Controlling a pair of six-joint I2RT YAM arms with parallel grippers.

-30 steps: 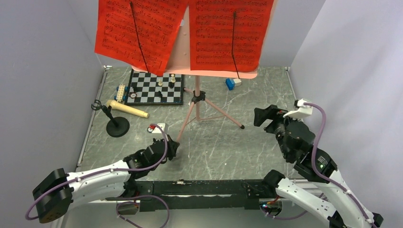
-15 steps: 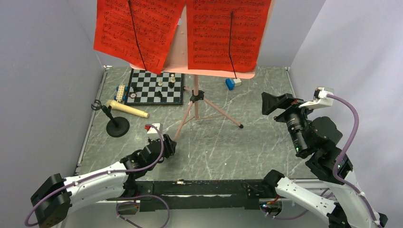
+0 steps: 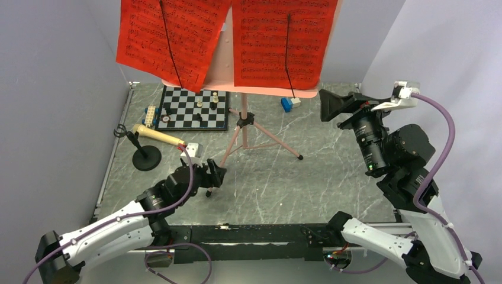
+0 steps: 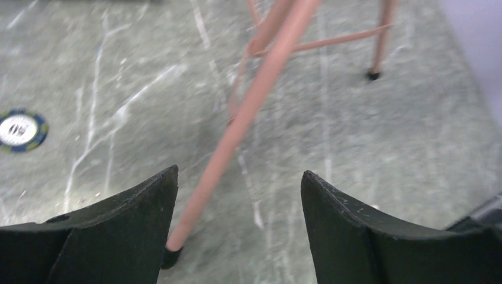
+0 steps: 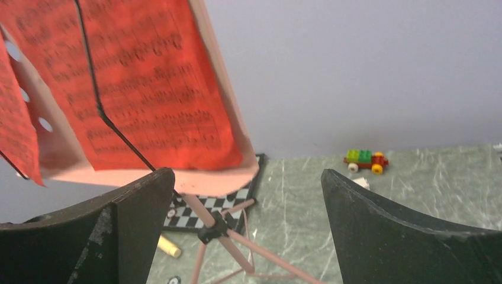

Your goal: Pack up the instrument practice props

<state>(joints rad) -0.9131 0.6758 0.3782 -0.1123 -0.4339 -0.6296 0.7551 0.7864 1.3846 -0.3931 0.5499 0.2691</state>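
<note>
The pink music stand (image 3: 244, 109) stands mid-table on its tripod, with two red sheet-music pages (image 3: 171, 35) clipped on its desk. My left gripper (image 3: 214, 176) is low at the tripod's near leg (image 4: 254, 100); the leg runs between the open jaws, close to the left finger (image 4: 130, 225), with its black foot on the table. My right gripper (image 3: 330, 106) hovers open, raised to the right of the desk; its wrist view shows a red page (image 5: 148, 89) and the tripod hub (image 5: 213, 232) ahead. The cream microphone (image 3: 157, 136) lies by its black round-base stand (image 3: 146, 158) at the left.
A chessboard (image 3: 194, 109) with pieces lies behind the tripod at the far left. Small toy bricks sit at the far right (image 3: 288, 103) and beside the board (image 3: 150, 115). A round blue-rimmed token (image 4: 21, 129) lies on the table. Grey walls (image 3: 59, 89) close in both sides.
My left gripper has opened off the tripod's near leg and risen a little. The right arm has risen and swung toward the far side, up beside the stand's desk.
</note>
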